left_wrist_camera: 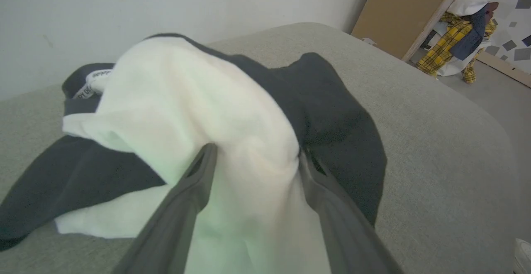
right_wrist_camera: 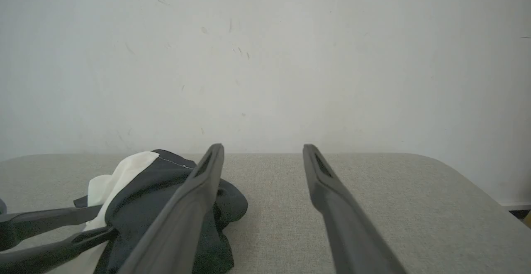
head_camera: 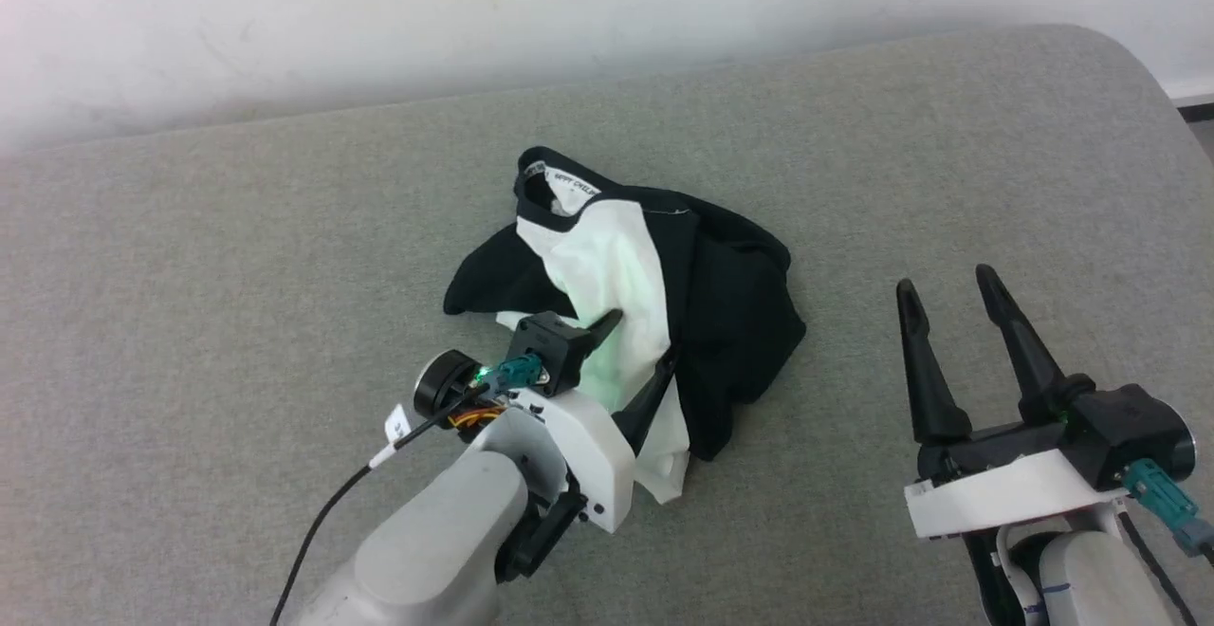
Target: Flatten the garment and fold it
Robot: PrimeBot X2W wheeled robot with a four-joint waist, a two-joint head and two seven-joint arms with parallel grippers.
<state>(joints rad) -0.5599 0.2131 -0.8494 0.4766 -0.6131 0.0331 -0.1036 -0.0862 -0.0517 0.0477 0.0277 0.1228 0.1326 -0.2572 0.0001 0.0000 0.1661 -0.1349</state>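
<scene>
Shirt (head_camera: pixel 616 256) crumpled in heap mid grey padded surface (head_camera: pixel 237 275); collar at 12 o'clock, black cloth bunched toward 3 o'clock, more black spilling at 9 o'clock. Left tool (head_camera: pixel 647 334) at shirt's 7 o'clock, released, fingers spread either side of white fold, touching cloth. Right tool (head_camera: pixel 946 280) released, empty, well apart at shirt's 4 o'clock, fingers pointing 12

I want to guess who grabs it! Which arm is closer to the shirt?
Left. The left gripper stands with jaws astride the shirt; the right gripper is apart, off to its right.
</scene>
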